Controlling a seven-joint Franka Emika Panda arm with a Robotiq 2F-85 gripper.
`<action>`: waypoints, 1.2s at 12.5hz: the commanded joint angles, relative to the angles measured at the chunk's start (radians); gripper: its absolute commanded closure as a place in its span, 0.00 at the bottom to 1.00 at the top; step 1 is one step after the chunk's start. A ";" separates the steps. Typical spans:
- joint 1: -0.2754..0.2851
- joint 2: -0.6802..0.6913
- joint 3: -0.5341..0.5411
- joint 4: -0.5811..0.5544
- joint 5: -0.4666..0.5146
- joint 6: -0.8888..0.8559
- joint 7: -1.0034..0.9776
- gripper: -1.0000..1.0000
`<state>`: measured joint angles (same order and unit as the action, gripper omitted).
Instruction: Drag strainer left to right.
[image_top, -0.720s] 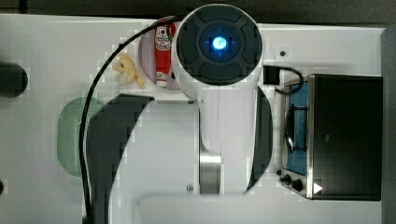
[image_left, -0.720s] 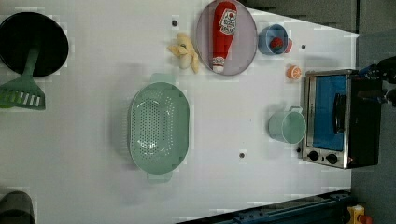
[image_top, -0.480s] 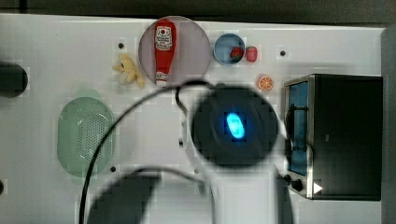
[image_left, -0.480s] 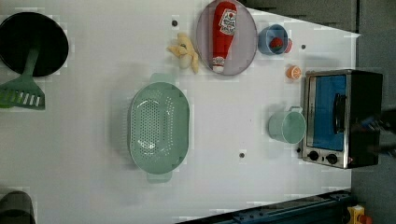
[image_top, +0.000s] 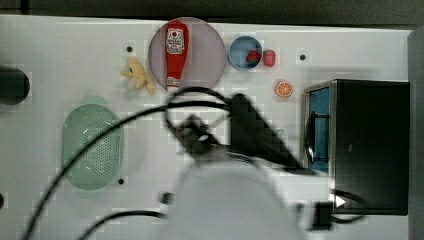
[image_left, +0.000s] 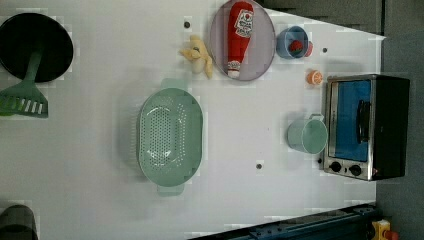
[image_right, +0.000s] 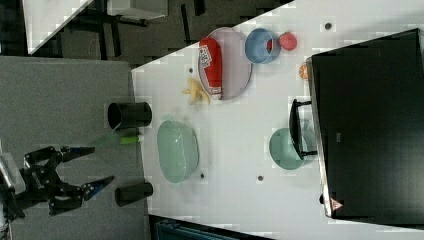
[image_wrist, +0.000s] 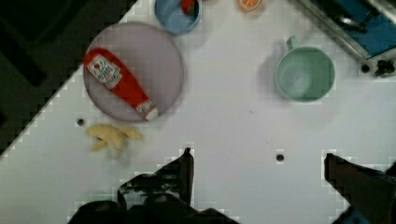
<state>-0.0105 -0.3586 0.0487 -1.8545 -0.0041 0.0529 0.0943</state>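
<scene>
Downward across the top view went the arm (image_top: 235, 200); strainer (image_left: 170, 135) untouched.

A smooth, matt white surface is being presented by the table (image_left: 100, 210). The strainer (image_left: 170, 135) is being shown as pale mint-green plastic, perforated across its bottom and faintly glossy, as is the mug (image_left: 307, 135). A brushed-metal front and a glossy blue door are being displayed by the toaster oven (image_left: 365, 127).

On the white bench (image_left: 100, 200) a ketchup bottle (image_left: 239, 37) lies on a grey plate (image_left: 262, 50), with a blue bowl (image_left: 292, 42) beside it; a green mug (image_left: 307, 135) stands near the toaster oven (image_left: 367, 127)
</scene>
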 joint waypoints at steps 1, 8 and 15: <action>0.057 0.129 0.157 -0.064 0.008 -0.026 0.194 0.00; 0.068 0.349 0.483 -0.087 0.007 0.231 0.899 0.00; 0.076 0.638 0.541 -0.219 -0.028 0.596 1.209 0.00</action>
<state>0.0991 0.2539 0.6113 -2.0371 -0.0326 0.6338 1.2002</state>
